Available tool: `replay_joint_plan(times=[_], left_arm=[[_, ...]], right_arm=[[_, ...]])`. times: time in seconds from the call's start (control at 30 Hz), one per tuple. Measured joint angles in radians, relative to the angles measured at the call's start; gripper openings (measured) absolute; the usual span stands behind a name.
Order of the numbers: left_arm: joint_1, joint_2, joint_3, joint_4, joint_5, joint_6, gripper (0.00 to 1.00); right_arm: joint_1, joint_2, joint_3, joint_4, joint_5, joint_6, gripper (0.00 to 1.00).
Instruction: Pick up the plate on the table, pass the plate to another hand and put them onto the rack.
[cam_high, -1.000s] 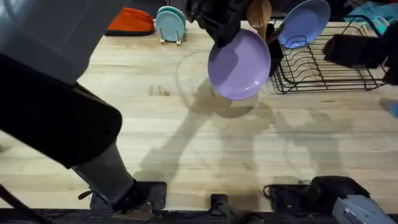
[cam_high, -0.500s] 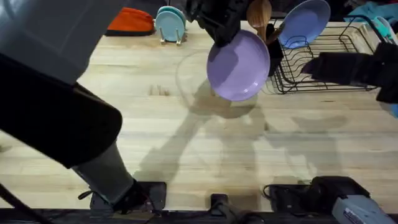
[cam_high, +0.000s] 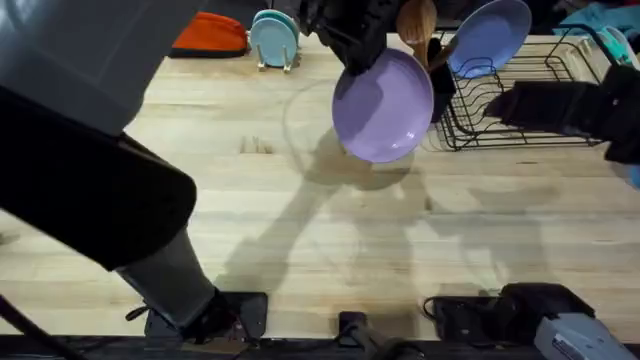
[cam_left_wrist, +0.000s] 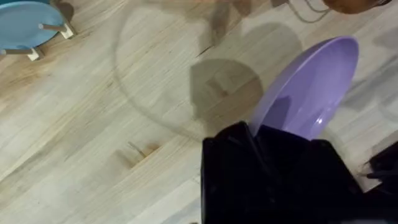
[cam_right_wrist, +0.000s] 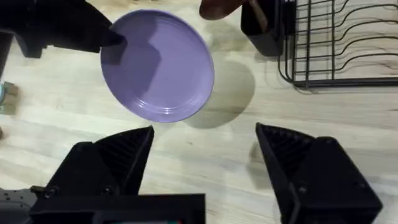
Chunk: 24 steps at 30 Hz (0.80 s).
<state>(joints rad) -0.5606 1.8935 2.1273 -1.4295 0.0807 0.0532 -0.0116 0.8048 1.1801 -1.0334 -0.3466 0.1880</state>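
the left gripper (cam_high: 352, 52) is clamped on the upper rim of the plate (cam_high: 384, 105), holding the lilac dish tilted up off the table (cam_high: 300, 230) so that its face turns toward the near side; its shadow lies on the wood just below it. in the left wrist view the plate (cam_left_wrist: 309, 99) rises edge-on from between that gripper's dark fingers (cam_left_wrist: 249, 146). the right gripper (cam_right_wrist: 205, 165) hangs over the table on the rack side with its two fingers (cam_right_wrist: 121, 155) spread wide apart and nothing between them, and its camera looks straight at the plate (cam_right_wrist: 158, 65), with the left gripper (cam_right_wrist: 109, 38) pinching the rim at the far side. in the overhead view the right arm (cam_high: 565, 108) crosses in front of the rack (cam_high: 520, 100), near the plate but apart from it. the rack stands at the far right of the table with a periwinkle plate (cam_high: 490, 35) upright in its prongs, and a dark utensil holder (cam_high: 440, 75) with wooden spoons sits between the rack and the held plate. small teal plates (cam_high: 273, 38) stand in a wooden holder at the far edge, beside an orange cloth (cam_high: 212, 33)
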Motion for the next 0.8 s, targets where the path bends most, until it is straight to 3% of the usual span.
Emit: replay_joint_plan(times=[0.8], left_arm=[[0.000,0.000,0.000,0.000,0.000,0.000,0.042]], right_arm=[[0.000,0.357,0.001,0.004,-0.011,0.004,0.998]])
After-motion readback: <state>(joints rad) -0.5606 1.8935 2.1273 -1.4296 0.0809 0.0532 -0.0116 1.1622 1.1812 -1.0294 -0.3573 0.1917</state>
